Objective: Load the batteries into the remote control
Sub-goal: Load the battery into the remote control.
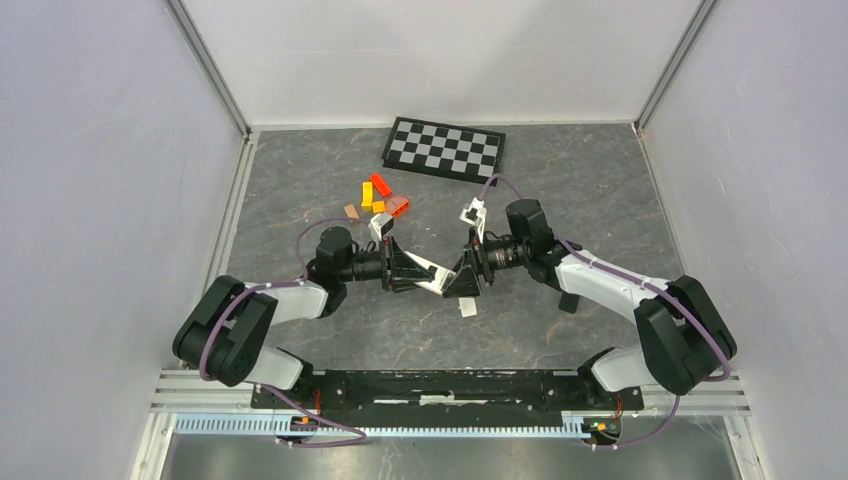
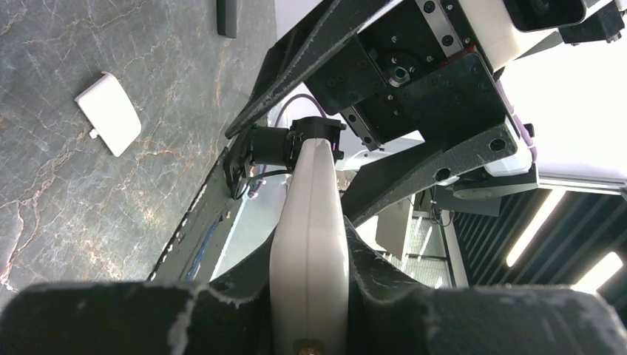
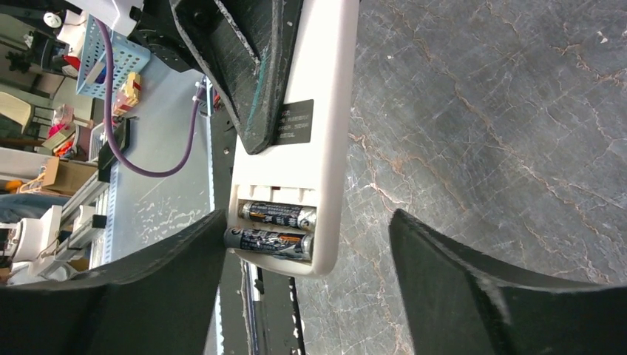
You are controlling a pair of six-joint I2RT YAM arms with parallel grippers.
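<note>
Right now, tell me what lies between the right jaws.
The remote, its open end holding two batteries, lies between the right jaws; the right wrist view shows it.

My arms fold inward. Left gripper (image 2: pixel 309 296) clamped on remote (image 2: pixel 310 214); right gripper (image 3: pixel 307 222) spread wide.
</note>
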